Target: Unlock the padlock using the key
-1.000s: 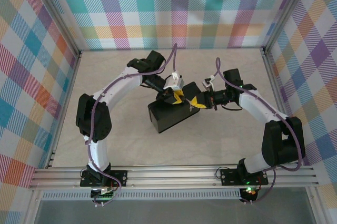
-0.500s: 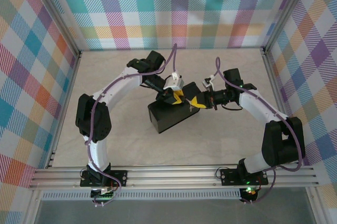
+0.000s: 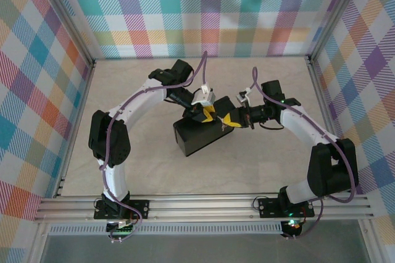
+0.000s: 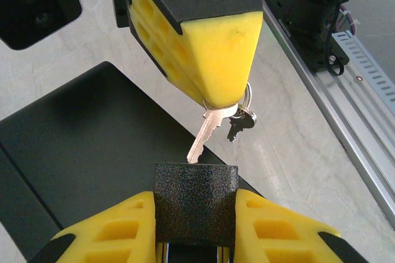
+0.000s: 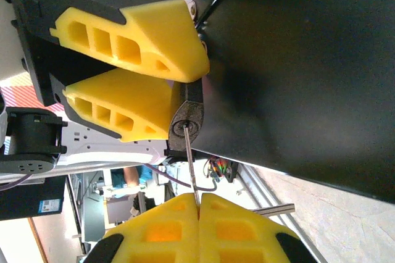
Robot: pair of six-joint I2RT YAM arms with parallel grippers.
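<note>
In the left wrist view my left gripper [image 4: 195, 206] is shut on the padlock [image 4: 195, 189], a black rough-textured body squeezed between its yellow fingers. My right gripper [image 5: 199, 200] is shut on the key [image 5: 192, 173], a thin silvery blade. The blade's tip sits in the round keyhole at the end of the padlock [image 5: 187, 124]. From the left wrist, the key [image 4: 207, 132] slants down from the right gripper's yellow fingers [image 4: 213, 47] to the padlock's far edge, a ring and a second small key [image 4: 239, 124] hanging beside it. From above, both grippers [image 3: 208, 113] [image 3: 229, 120] meet over the box.
A black box [image 3: 197, 136] lies on the pale table under both grippers; its dark side [image 5: 296, 71] is close beside the padlock. An aluminium rail [image 3: 203, 207] runs along the near edge. Plaid walls enclose the other three sides.
</note>
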